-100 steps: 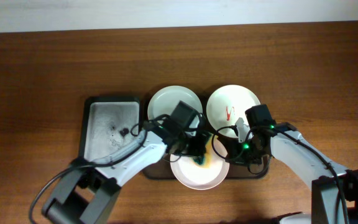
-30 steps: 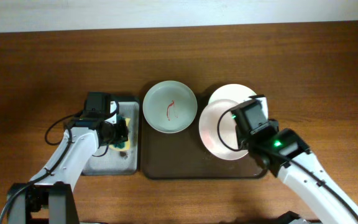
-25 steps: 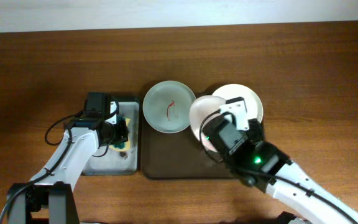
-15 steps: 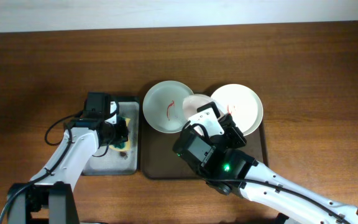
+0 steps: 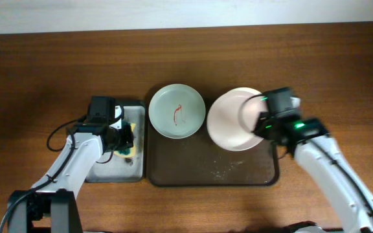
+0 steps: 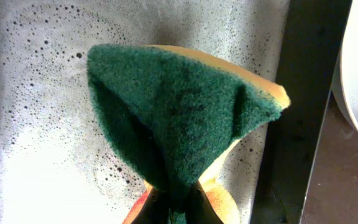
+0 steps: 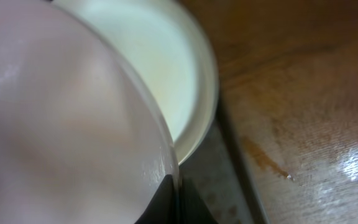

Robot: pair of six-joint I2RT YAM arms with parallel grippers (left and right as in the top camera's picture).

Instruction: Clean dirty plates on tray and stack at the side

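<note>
Right gripper (image 5: 256,121) pinches the rim of a white plate (image 5: 228,123), tilted over second white plate (image 7: 166,56) at the tray's (image 5: 193,165) 1 o'clock, moving right; contact unclear. Smeared mint plate (image 5: 177,111) sits at 11 o'clock. Left gripper (image 6: 169,199) clamps sponge (image 6: 173,106) over sponge tray (image 6: 36,155), ready to wipe.

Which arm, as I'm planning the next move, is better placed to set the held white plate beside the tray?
Right. The right gripper grips the white plate by its rim at the right end of the tray. The left gripper holds the sponge over the sponge tray, far left.
</note>
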